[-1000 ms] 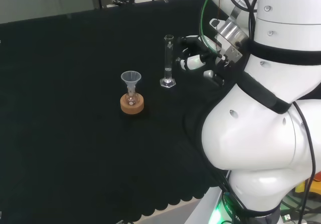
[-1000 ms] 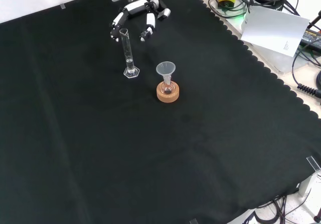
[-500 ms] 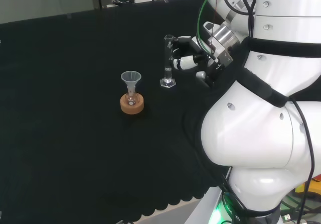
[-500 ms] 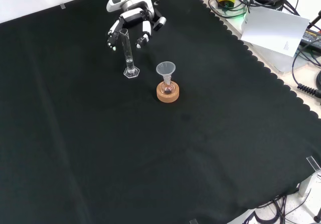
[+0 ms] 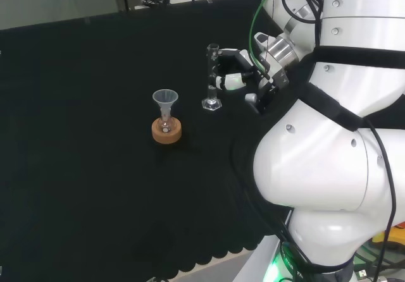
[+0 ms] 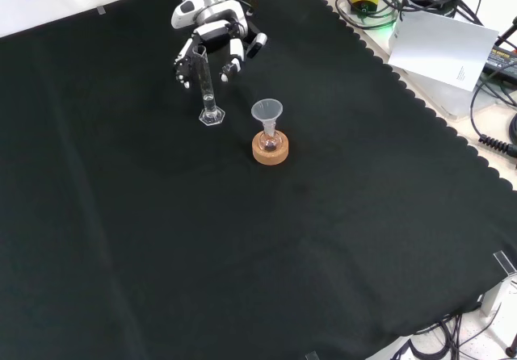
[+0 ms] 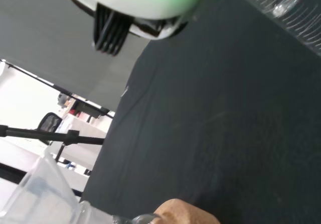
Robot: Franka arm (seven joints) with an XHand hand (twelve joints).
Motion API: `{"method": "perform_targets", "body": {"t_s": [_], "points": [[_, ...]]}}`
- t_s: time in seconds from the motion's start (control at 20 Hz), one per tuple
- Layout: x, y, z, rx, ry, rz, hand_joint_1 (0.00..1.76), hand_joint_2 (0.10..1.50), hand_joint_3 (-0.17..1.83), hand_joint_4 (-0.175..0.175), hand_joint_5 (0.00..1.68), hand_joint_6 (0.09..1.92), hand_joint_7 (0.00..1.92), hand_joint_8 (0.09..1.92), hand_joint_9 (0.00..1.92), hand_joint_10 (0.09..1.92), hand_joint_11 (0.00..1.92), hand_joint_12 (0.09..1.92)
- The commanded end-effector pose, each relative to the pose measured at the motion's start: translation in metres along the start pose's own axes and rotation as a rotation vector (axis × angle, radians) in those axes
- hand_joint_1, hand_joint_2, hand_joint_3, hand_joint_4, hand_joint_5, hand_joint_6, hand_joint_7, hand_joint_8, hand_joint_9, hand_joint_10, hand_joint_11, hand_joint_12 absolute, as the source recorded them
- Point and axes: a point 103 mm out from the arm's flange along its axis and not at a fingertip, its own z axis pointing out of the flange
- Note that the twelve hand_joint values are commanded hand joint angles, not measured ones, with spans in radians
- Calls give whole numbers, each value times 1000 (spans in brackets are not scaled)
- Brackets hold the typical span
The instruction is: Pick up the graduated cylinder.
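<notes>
Hand at the graduated cylinder

The graduated cylinder stood upright on the black tabletop, left of a funnel set in a small flask on a cork ring in the front view; the hand had relaxed, spread fingers flanking the cylinder's upper part, not closed on it

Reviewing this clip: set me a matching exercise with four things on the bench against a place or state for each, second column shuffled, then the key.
Things:
1. graduated cylinder
2. funnel
3. cork ring
4. hand

Places or states:
A. seated in a small flask
B. fingers spread on both sides of a tall tube
C. upright on the cloth, on a hexagonal base
D. lying under the small flask

Pairs: 1-C, 2-A, 3-D, 4-B
</notes>
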Motion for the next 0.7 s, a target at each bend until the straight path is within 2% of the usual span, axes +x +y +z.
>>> {"method": "perform_targets", "body": {"t_s": [0.05, 0.25, 0.7], "points": [[2, 1, 7, 18, 44, -39, 1113, 527, 756, -19, 565, 523, 588, 616, 791, 475, 463, 1242], [0, 2, 10, 10, 74, -38, 1097, 530, 722, -24, 570, 616, 637, 622, 865, 450, 569, 1184], [-3, 4, 11, 3, 120, -51, 1155, 568, 718, -20, 592, 675, 619, 615, 889, 418, 673, 1145]]}}
